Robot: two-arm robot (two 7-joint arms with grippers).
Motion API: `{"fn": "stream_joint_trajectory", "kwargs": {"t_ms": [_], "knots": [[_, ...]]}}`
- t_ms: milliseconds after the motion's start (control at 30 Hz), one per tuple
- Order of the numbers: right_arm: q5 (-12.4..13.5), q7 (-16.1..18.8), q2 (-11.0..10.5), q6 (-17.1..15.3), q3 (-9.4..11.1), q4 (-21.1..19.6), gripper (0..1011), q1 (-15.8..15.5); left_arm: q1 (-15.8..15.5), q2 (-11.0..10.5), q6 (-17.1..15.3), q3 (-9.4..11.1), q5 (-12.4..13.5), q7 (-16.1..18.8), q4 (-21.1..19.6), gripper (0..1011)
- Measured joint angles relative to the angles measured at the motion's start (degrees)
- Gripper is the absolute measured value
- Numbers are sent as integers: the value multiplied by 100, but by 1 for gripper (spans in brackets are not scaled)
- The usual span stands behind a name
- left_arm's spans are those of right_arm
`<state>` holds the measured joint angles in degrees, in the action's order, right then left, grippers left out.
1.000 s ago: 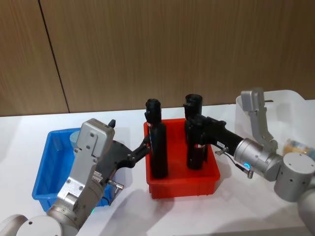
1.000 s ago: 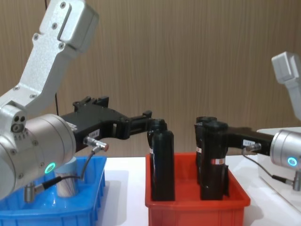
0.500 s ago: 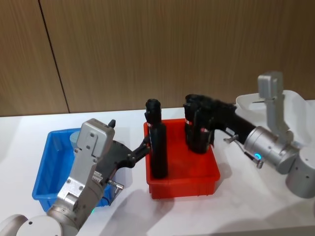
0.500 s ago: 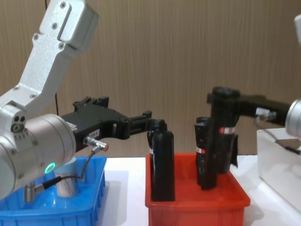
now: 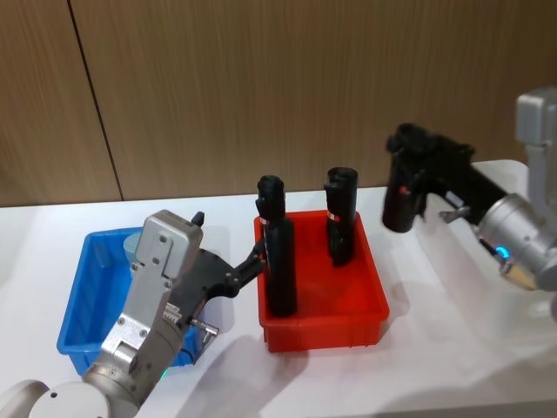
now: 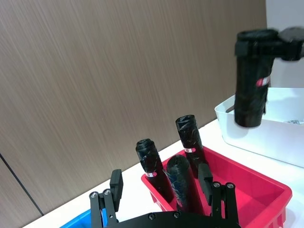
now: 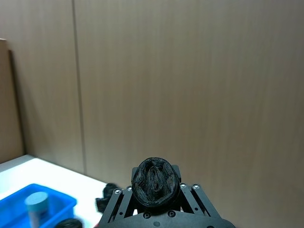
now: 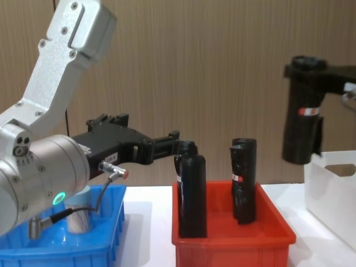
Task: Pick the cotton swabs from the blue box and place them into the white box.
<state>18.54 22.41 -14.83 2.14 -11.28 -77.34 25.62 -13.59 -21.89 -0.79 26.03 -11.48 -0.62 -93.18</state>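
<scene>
One cotton swabs jar (image 8: 80, 214) with a pale lid stands in the blue box (image 8: 105, 245), also the jar (image 7: 36, 207) in the right wrist view. My right gripper (image 8: 307, 71) is shut on a black roll (image 8: 302, 125), holding it upright in the air above the gap between the red bin (image 8: 233, 245) and the white box (image 8: 334, 192). My left gripper (image 6: 160, 180) is open at the near black roll (image 6: 182, 185) in the red bin, and its arm reaches out over the blue box (image 5: 83, 305).
Black rolls (image 5: 341, 222) stand upright in the red bin (image 5: 324, 324) at the table's middle. The white box (image 6: 266, 140) sits to the right of it. A wooden wall closes the back. White tabletop lies free in front of the bins.
My right gripper has lifted one black roll out of the red bin and carried it up and right toward the white box. The left arm has not moved.
</scene>
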Motion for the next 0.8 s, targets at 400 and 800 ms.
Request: {"fn": "stream_joint_trajectory", "kwargs": {"t_ms": [400,800], "knots": [[-181,-768,-372,-153,327,-632,339,-300,0,0,0,0,0,0,0,1004],[-373,-1246,-602,-302,564,-577,462,-380,0,0,0,0,0,0,0,1004]]}}
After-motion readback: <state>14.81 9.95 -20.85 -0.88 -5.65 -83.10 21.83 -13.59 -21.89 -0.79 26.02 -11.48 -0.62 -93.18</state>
